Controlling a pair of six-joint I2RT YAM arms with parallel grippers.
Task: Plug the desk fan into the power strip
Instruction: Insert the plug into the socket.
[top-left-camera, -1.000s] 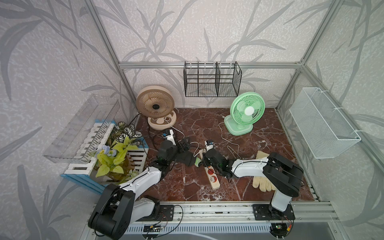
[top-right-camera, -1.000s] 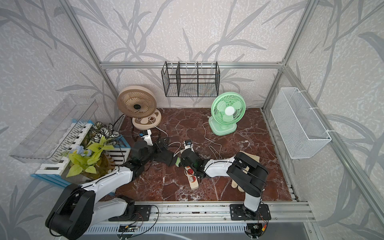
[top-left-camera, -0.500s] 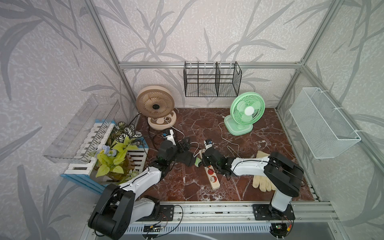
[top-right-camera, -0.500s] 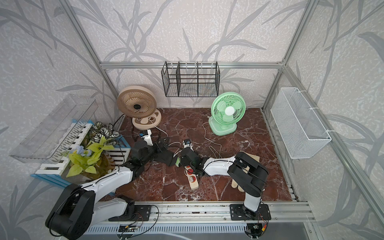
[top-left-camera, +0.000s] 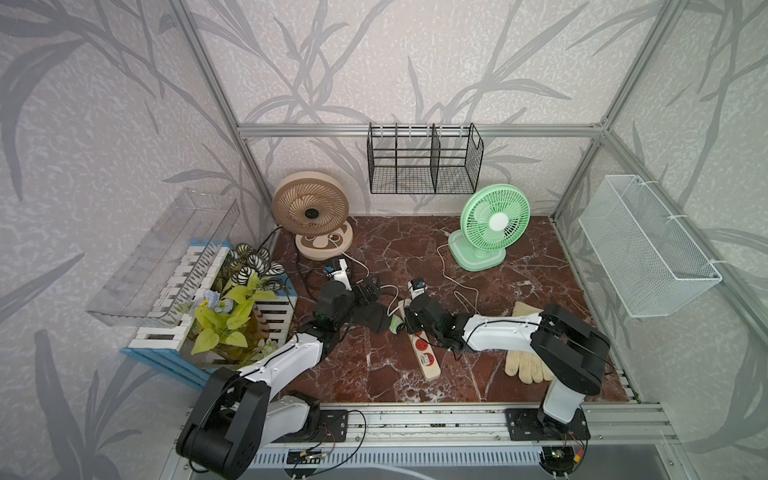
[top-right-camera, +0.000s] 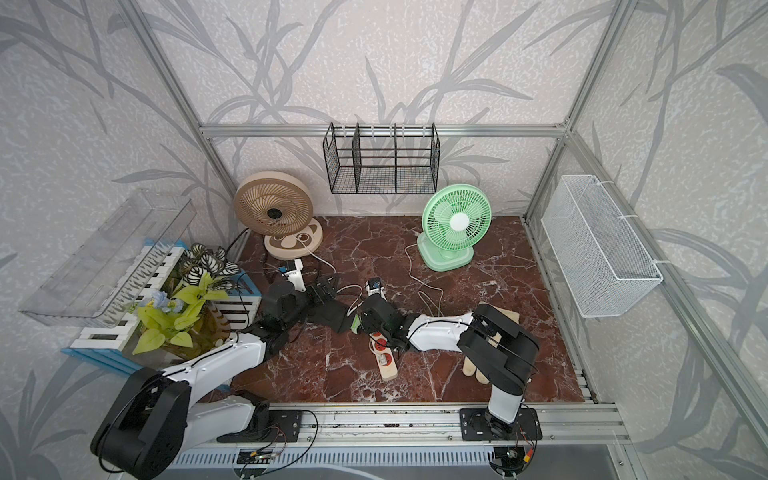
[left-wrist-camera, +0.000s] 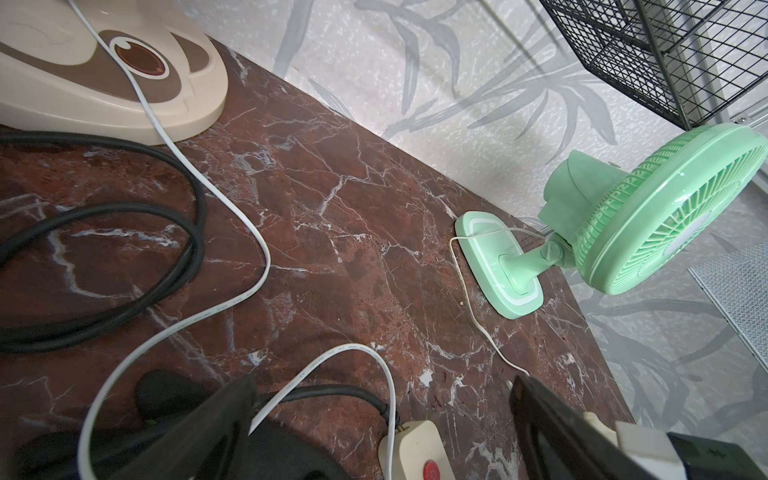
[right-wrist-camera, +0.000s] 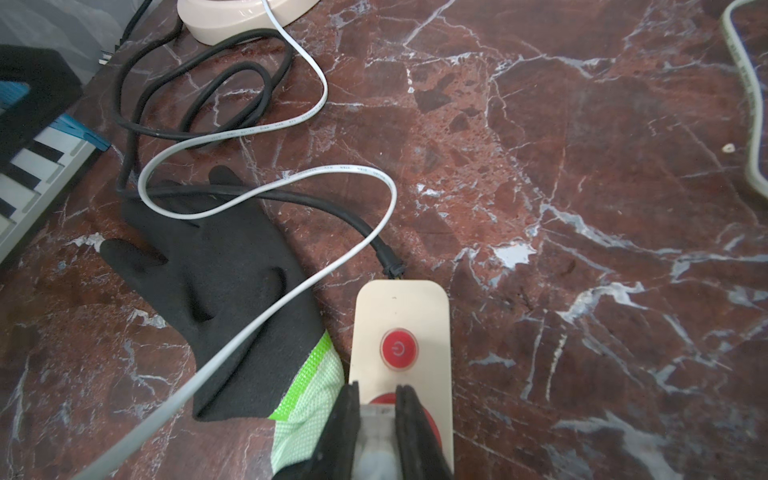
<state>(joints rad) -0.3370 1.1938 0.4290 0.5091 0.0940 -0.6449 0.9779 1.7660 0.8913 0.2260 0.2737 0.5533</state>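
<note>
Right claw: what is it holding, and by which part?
The right claw pinches a small whitish plug by its sides, over the long cream-white power strip.

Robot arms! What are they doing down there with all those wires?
They are plugging in a fan. The right gripper is shut on a pale plug and holds it at the red socket next to the red button on the power strip. A white cord runs from the beige fan over a black glove toward it. The left gripper hangs open close by, holding nothing. Whether the plug is fully in cannot be seen.
</note>
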